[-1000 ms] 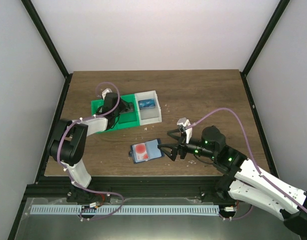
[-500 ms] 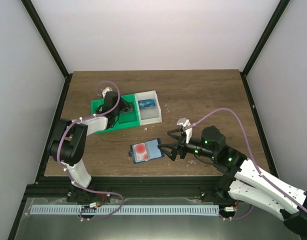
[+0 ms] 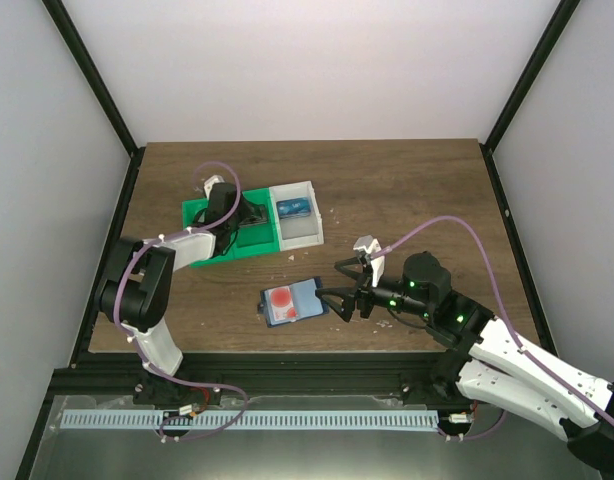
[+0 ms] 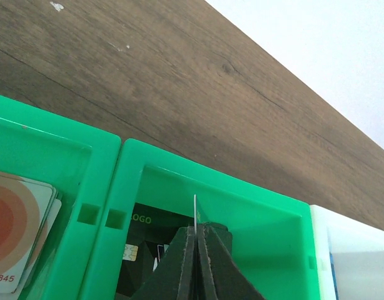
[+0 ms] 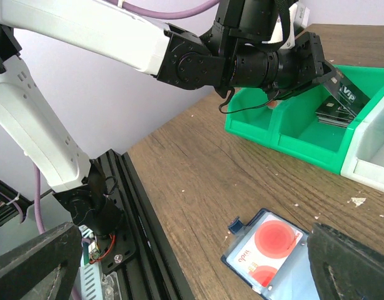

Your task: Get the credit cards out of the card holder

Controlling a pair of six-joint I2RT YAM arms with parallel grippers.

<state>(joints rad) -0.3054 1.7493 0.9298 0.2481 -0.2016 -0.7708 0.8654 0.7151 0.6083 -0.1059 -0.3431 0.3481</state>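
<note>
The blue card holder (image 3: 292, 302) lies open on the wood, a card with a red spot (image 5: 273, 240) in its clear pocket. My right gripper (image 3: 334, 300) stands open at the holder's right edge, its fingers (image 5: 35, 262) wide apart. My left gripper (image 3: 249, 214) is shut on a dark card (image 5: 345, 95), seen edge-on (image 4: 195, 209) above the tray's middle green compartment. Another dark card (image 4: 139, 240) lies in that compartment. A red-and-white card (image 4: 17, 228) lies in the left compartment and a blue card (image 3: 293, 208) in the white one.
The green-and-white three-compartment tray (image 3: 200, 212) stands at the back left of the table. The black frame rail (image 5: 142, 219) runs along the table's near edge. Small crumbs dot the wood around the holder.
</note>
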